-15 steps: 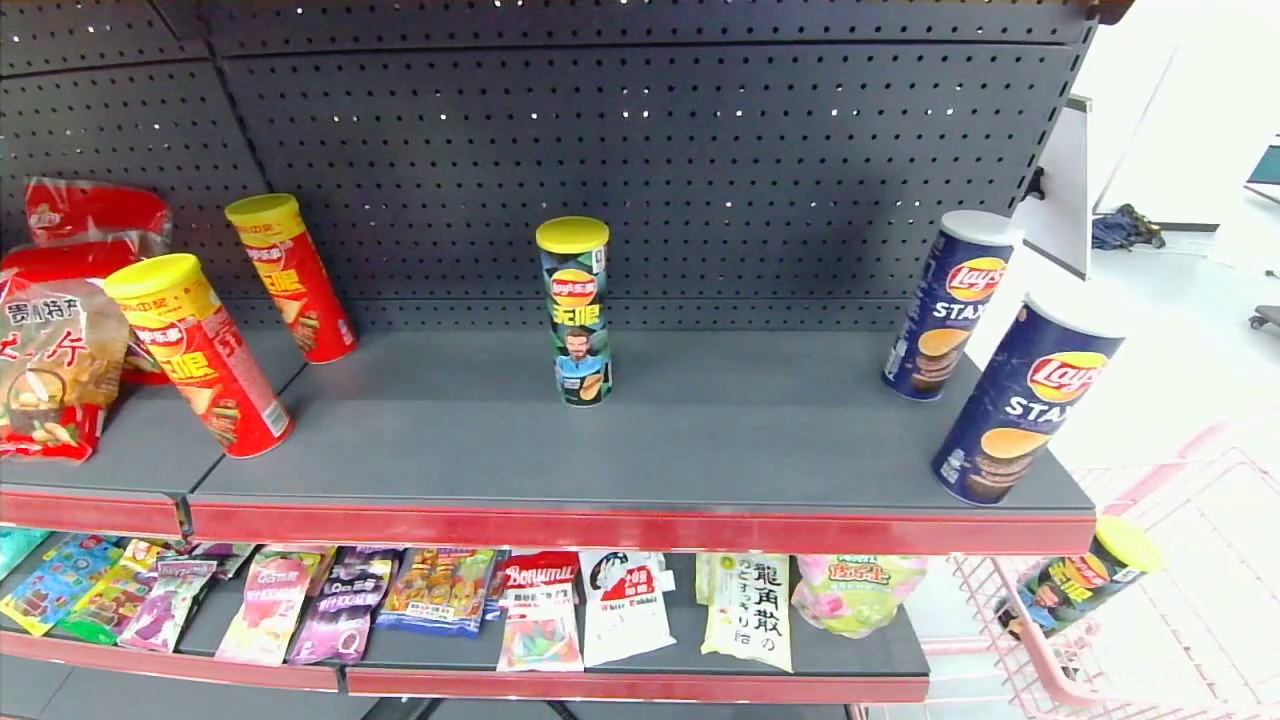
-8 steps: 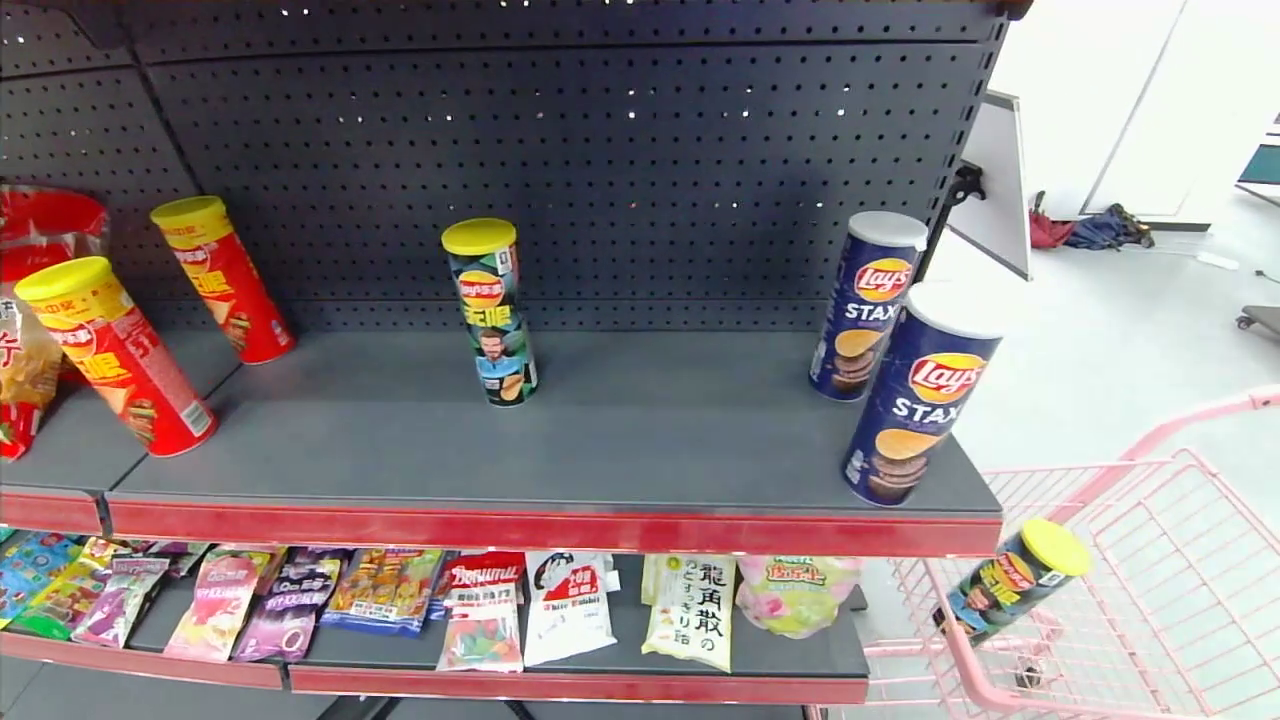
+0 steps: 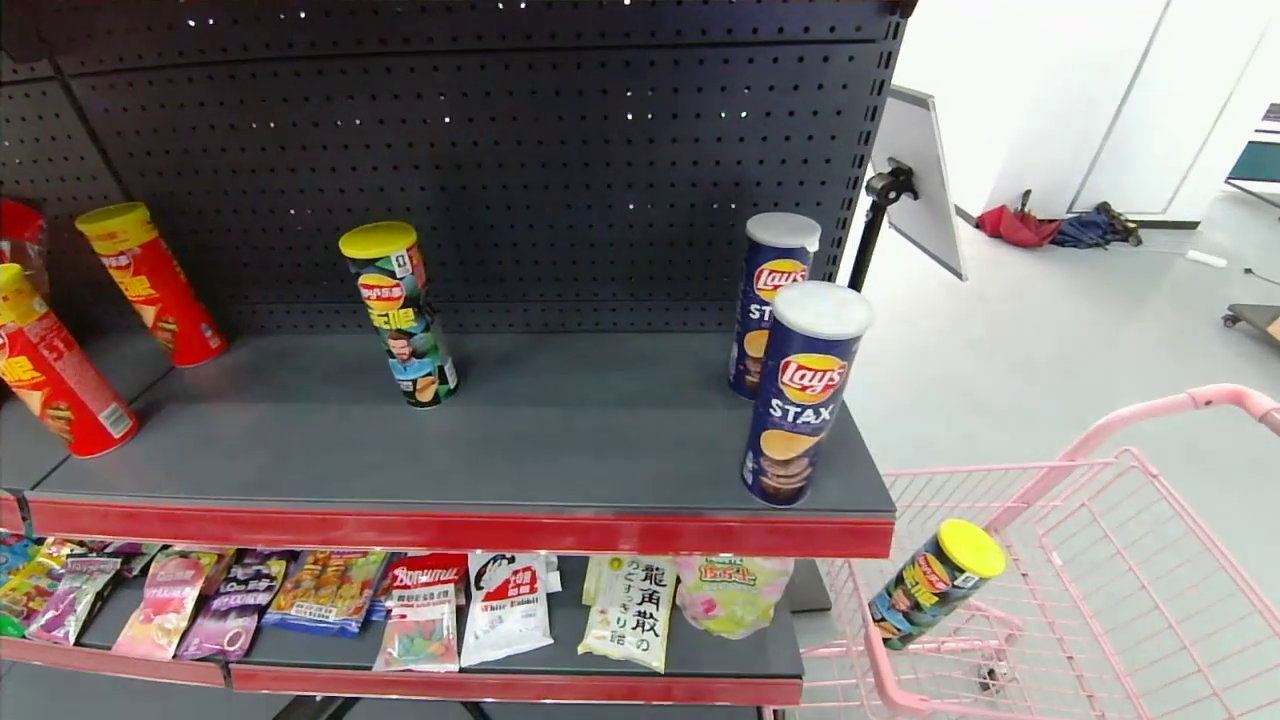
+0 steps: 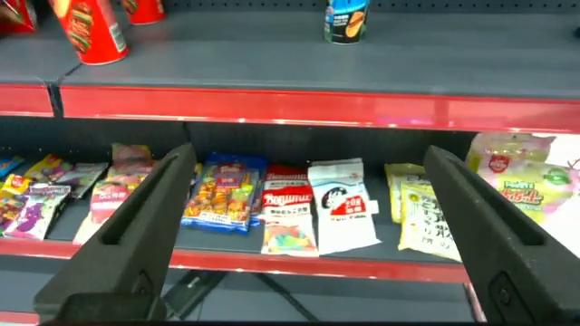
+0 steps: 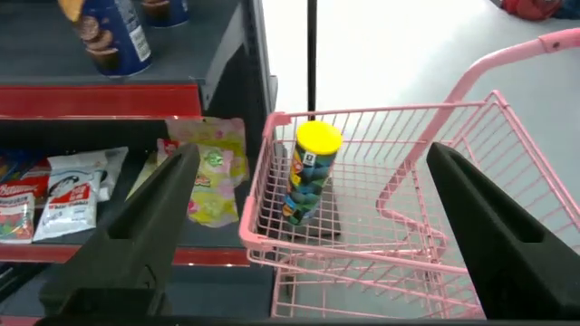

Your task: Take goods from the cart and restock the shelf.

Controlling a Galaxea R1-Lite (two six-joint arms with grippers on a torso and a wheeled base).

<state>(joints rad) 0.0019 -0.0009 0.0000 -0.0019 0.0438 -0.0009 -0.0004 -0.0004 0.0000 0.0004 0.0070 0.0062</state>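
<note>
The head view has swung right, bringing the pink cart (image 3: 1150, 410) into the lower right of the frame; the goods themselves have not moved. I judge fetching comes next. A yellow-lidded can (image 3: 935, 585), its dark label bearing a printed figure, leans inside the cart, below the shelf (image 3: 500, 440). The left gripper (image 4: 308, 158) and right gripper (image 5: 313, 154) both gape wide, holding nothing.

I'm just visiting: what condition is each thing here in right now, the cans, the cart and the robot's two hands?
Left hand: open, empty.
Right hand: open, empty.
Cart can: lid on, leaning inside the pink cart.
Green can: upright on the shelf, lid on.
Blue cans: two, upright, lids on.
Red cans: upright, lids on.
</note>
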